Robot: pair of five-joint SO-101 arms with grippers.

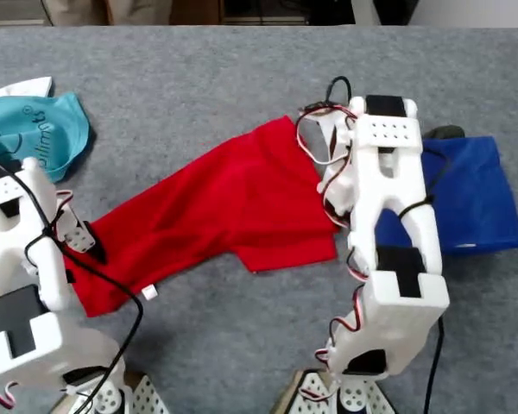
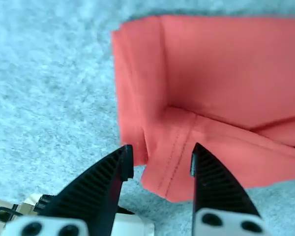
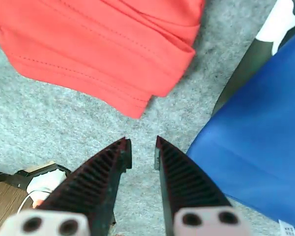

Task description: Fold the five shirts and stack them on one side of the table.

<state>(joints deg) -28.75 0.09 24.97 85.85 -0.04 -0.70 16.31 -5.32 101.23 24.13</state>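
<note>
The red shirt (image 1: 224, 207) is lying spread on a slant across the middle of the grey surface (image 1: 242, 78), partly folded along one side. The left claw (image 2: 162, 157) is sitting at the shirt's corner nearest the left edge, its fingers standing apart with the stitched hem between them and not pinched. The right claw (image 3: 141, 145) is hanging over bare surface between the red shirt's other end and the folded blue shirt (image 1: 466, 198), its fingers only slightly apart and holding nothing. The blue shirt is resting by the right edge. A teal shirt (image 1: 43, 129) is lying crumpled near the far left corner.
</note>
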